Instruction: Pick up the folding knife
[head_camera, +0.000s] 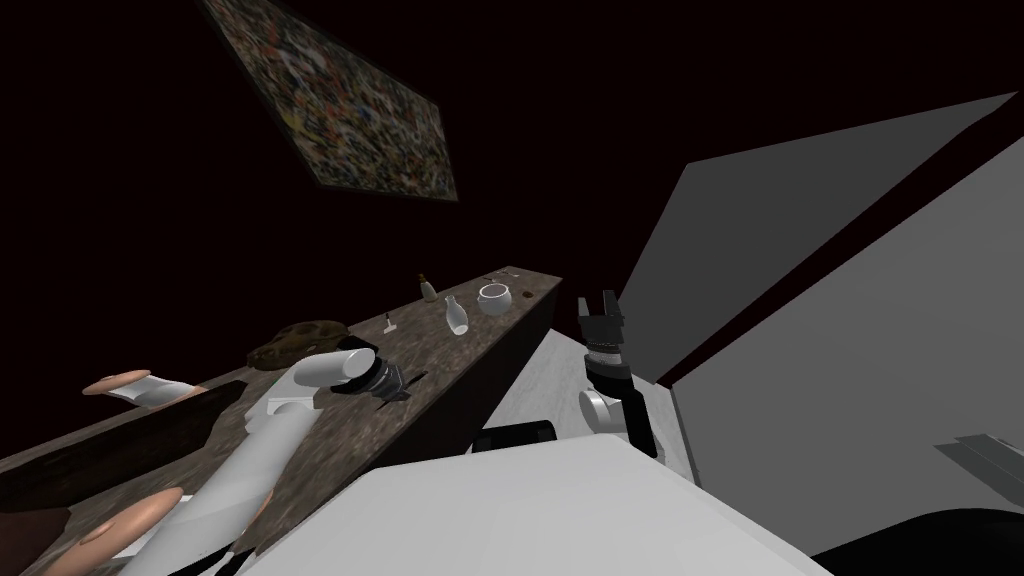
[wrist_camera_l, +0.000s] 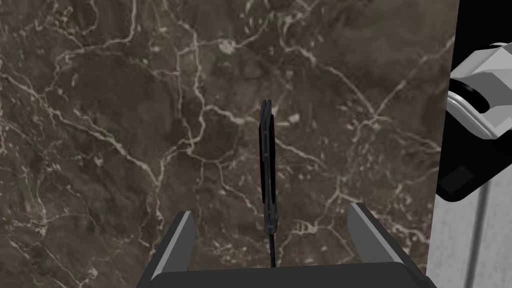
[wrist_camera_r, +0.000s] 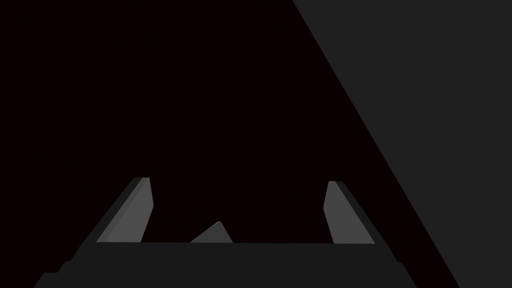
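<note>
My left claw (wrist_camera_l: 271, 210) hangs over a long stone counter (wrist_camera_l: 100, 125). The stone is dark brown with thin pale lines running all through it. The claw's two fingers (wrist_camera_l: 180, 240) are spread wide apart and they pinch nothing. The folding knife (wrist_camera_l: 267, 160) lies flat on the stone, right in the gap between them. It is long, thin and dark. It points the same way the claw points: one end sticks out past the fingertips and the other end runs back toward the claw's dark body. There is bare stone on both sides of it, so neither finger touches it. I cannot tell if the fingertips touch the counter. From the head camera, my left arm reaches across the counter from my left side, and the claw sits near the front edge, about halfway along. Farther down the counter stand a white vase (head_camera: 456, 315), a white bowl (head_camera: 495, 298) and a small bottle (head_camera: 427, 288), all well apart from the knife. Behind my arm sits a brown lumpy thing (head_camera: 300, 340). Closer to me lie a roller with pink ends (head_camera: 140, 388) and a dark board (head_camera: 120, 445). A big speckled picture (head_camera: 340, 100) hangs on the dark wall above. My right claw (head_camera: 598, 297) is held up off to the right of the counter, over pale floor. It points upward, its fingers are spread apart too, and nothing is between them.
</note>
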